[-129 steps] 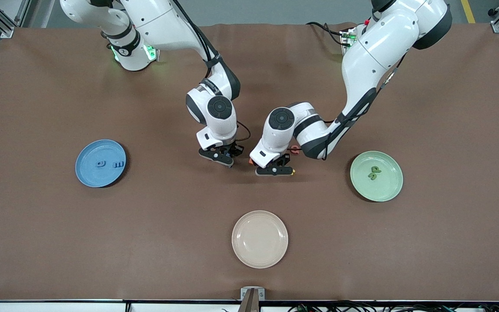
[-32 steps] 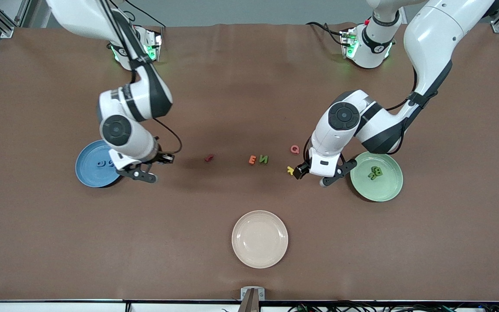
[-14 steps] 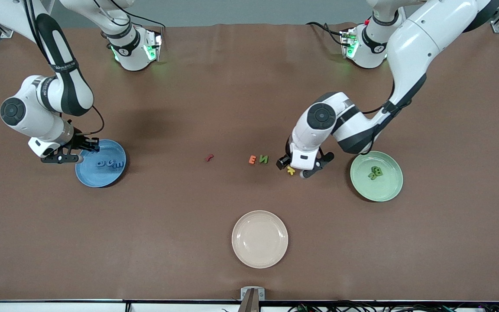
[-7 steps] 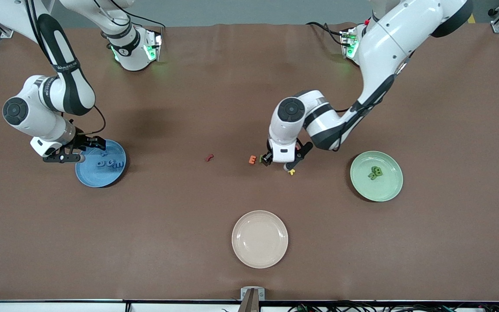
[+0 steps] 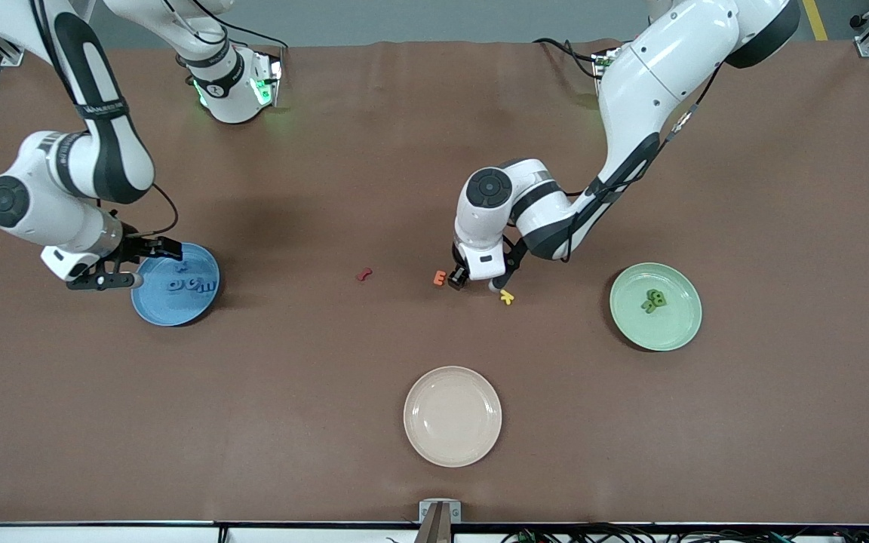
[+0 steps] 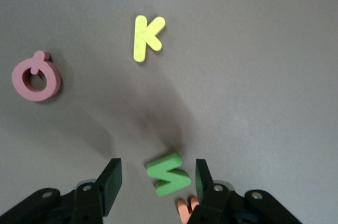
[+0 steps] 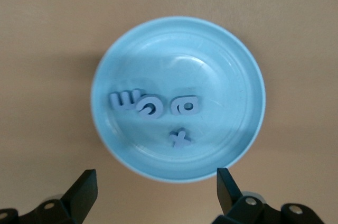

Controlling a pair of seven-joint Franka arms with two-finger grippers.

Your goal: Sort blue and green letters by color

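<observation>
At the middle of the table, the left gripper (image 5: 475, 282) is down low with its 2 fingers (image 6: 110, 182) spread apart, straddling a green letter (image 6: 169, 174) that lies flat on the brown table (image 5: 329, 188). In the left wrist view neither finger touches the letter; gaps show on both sides of it, the narrower gap beside one finger. An orange letter (image 5: 440, 278) lies just beside the green one, toward the right arm's end of the table, and only its edge peeks out in the wrist view. A yellow K (image 5: 507, 297) lies near the gripper, slightly nearer to the front camera, and a pink Q (image 6: 36, 76) rests close by on the cloth. A small red letter (image 5: 363, 274) lies apart from them, toward the right arm's end.

The right gripper (image 5: 131, 264) hangs over the rim of the blue plate (image 5: 155, 309), its fingers (image 7: 82, 191) splayed wide and holding nothing. In the blue plate lie 4 blue letters (image 7: 153, 109): 3 in a row and 1 x-shaped piece beside them.

Toward the left arm's end, the green plate (image 5: 680, 324) holds a clump of dark green letters (image 5: 653, 301), touching or overlapping; I cannot tell how many. A beige plate (image 5: 452, 416) sits nearest to the front camera.
</observation>
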